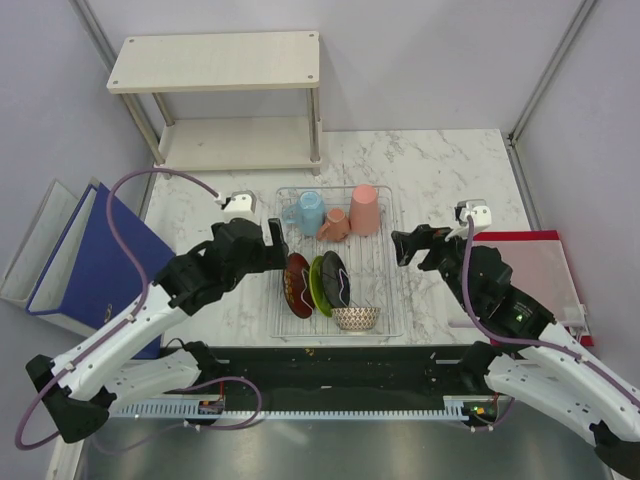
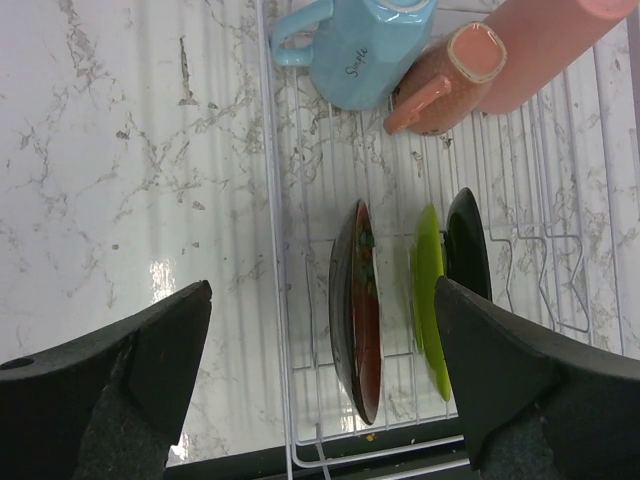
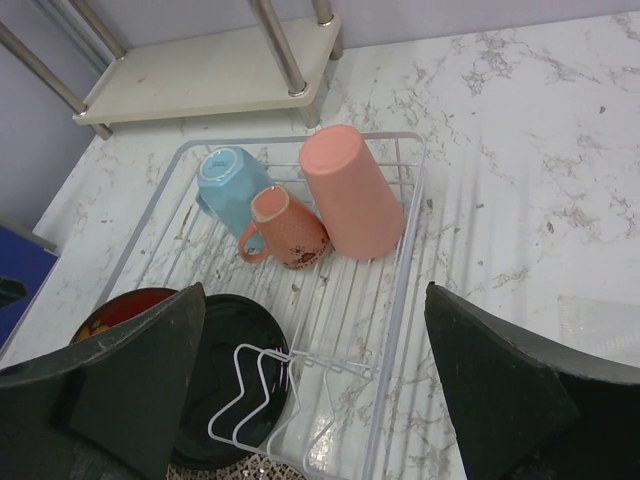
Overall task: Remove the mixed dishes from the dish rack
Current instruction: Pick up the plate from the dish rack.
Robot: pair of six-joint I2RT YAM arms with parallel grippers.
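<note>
top view: small net-patterned beige bowl [image 1: 356, 318] in silvery wire dish rack [image 1: 386, 290]; left wrist misses it
left claw [image 1: 275, 246]: open, empty
right claw [image 1: 402, 250]: open, empty

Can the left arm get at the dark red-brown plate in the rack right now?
Probably yes. The left gripper is open, the dark red-brown plate stands on edge nearest it, nothing in between; only the lime green plate stands close behind.

The rack [image 1: 386, 275] sits on the bench [image 1: 440, 170], with cups [image 1: 365, 208] at its back, plates [image 1: 318, 283] and a bowl [image 1: 356, 318] at its front, and a shelf [image 1: 215, 62] behind it to the left.
</note>
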